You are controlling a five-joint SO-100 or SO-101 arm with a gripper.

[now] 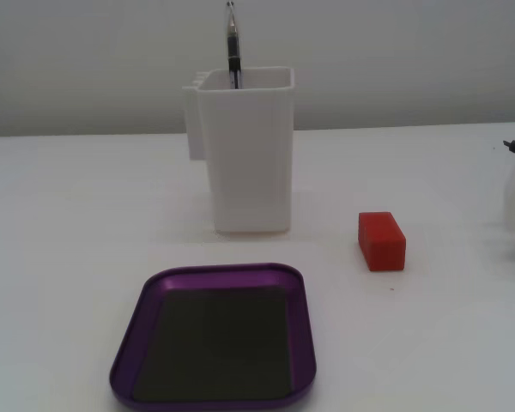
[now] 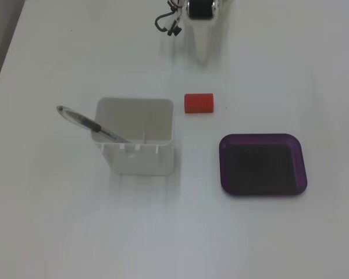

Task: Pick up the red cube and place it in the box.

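Red cube on worktop, outside box.
Worktop [image 2: 46, 232] w/ white container [image 2: 141, 152] holding pen [image 2: 87, 123]; purple box [image 2: 263, 189] empty; red cube [image 2: 198, 103] betw. container & arm base [image 2: 200, 17]. Gripper state: can't tell.

Red cube [image 1: 381, 241], purple box [image 1: 302, 319] w/ dark grey bottom, white container [image 1: 245, 154].

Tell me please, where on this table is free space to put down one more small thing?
The widest bare patches lie left of the white container and along the near edge below the purple tray. The tray's bottom is also empty. It is tightest between the container, the red cube and the arm's base.
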